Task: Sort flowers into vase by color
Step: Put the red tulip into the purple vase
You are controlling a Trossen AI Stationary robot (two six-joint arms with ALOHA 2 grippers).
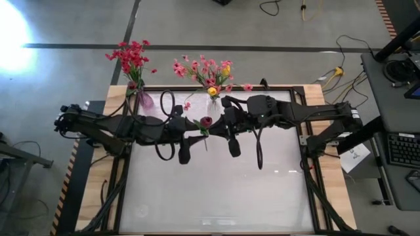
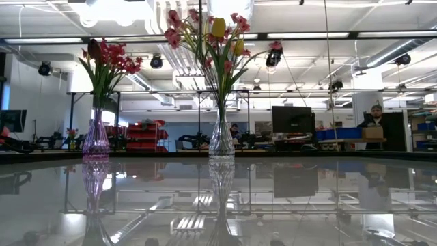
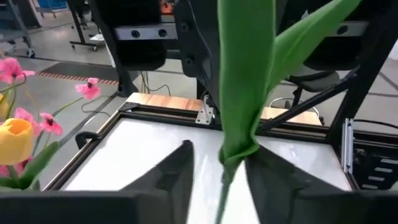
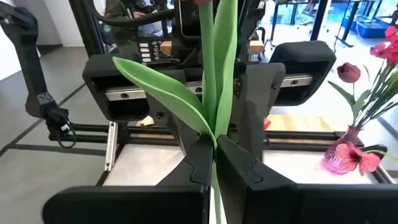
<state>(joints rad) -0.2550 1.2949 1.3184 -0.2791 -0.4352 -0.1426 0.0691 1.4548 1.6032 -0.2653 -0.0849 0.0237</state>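
Note:
A dark-red bud flower (image 1: pixel 206 122) on a green leafy stem hangs in the air over the table's far middle, between my two grippers, which face each other. My right gripper (image 4: pixel 213 158) is shut on its stem. My left gripper (image 3: pixel 217 180) is open, with a finger on either side of the same stem (image 3: pixel 225 177). A purple vase (image 1: pixel 145 100) holds red sprays (image 1: pixel 131 58). A clear vase (image 1: pixel 213 101) holds pink sprays and yellow buds (image 1: pixel 211 90). Both vases stand near the far edge. My right gripper pinches the flower's green stem just below where its long leaves branch off (image 4: pixel 215 135), between the two fingertips. The fingers come in level from the table's right and lie across the stem. The flower is lifted clear of the table, leaves and bud above the fingers.
A pink blossom (image 1: pixel 187 105) droops from the clear vase's spray between the two vases. Both arms (image 1: pixel 131 128) (image 1: pixel 295 118) stretch across the table's far half. The white tabletop (image 1: pixel 216 196) fills the near half. In the low view the vases (image 2: pixel 95 137) (image 2: pixel 221 137) stand alone.

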